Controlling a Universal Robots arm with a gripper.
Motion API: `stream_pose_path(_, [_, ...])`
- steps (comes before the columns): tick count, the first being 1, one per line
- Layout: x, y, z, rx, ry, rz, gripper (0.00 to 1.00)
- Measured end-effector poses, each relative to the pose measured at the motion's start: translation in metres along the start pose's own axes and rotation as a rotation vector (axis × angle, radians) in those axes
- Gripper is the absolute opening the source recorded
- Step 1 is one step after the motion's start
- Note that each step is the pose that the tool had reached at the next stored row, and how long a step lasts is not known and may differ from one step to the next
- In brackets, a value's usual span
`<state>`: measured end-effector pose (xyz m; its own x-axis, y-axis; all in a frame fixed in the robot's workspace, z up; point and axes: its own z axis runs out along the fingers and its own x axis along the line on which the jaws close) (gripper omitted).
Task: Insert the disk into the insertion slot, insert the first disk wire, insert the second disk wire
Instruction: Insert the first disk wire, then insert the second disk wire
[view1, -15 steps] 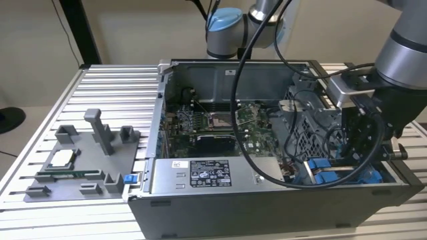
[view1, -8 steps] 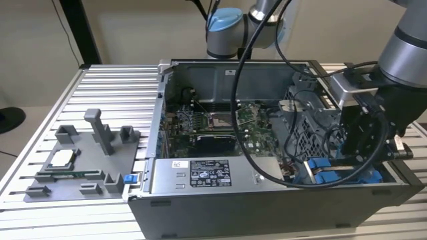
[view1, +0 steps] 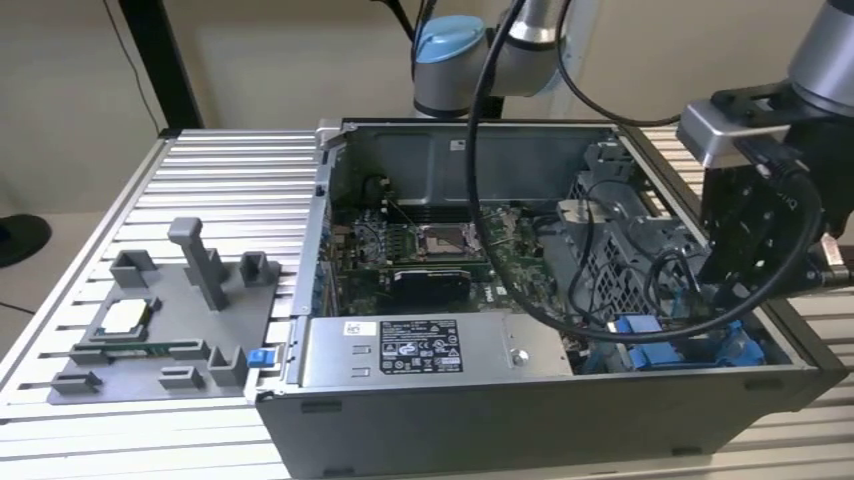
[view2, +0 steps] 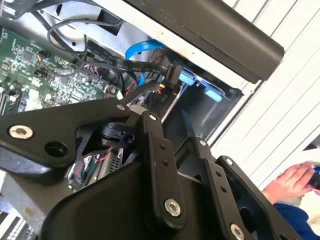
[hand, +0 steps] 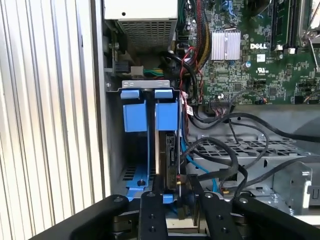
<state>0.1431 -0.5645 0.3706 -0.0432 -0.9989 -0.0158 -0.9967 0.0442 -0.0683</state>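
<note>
Black claw (hand: 172, 200) up close, jaws narrowed, seemingly pinching a small black wire plug (hand: 178, 183) against the blue-framed silver-grey disk (hand: 169, 150): keep it square, push straight.

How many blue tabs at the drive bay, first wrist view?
2, side by side at the insertion slot: first blue tab, second blue tab. Others may be hidden.

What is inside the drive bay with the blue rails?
In the first wrist view the insertion slot holds the disk edge-on, with two blue tabs at its far end. The gripper covers its near end, so wiring there is hidden.
</note>
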Motion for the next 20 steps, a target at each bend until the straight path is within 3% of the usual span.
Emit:
stream_pose_path(3, [-0.0001,-0.0004,-0.0056,-0.0002,-0.0001,0.000,1.00])
stream_pose_path(13, [-0.0002,-0.0029,-0.0059,-0.0004,0.0003,0.000,1.00])
stream_pose_path(20, [-0.0011,-0.0226,-0.0044,-0.0055,-0.0006,0.000,1.00])
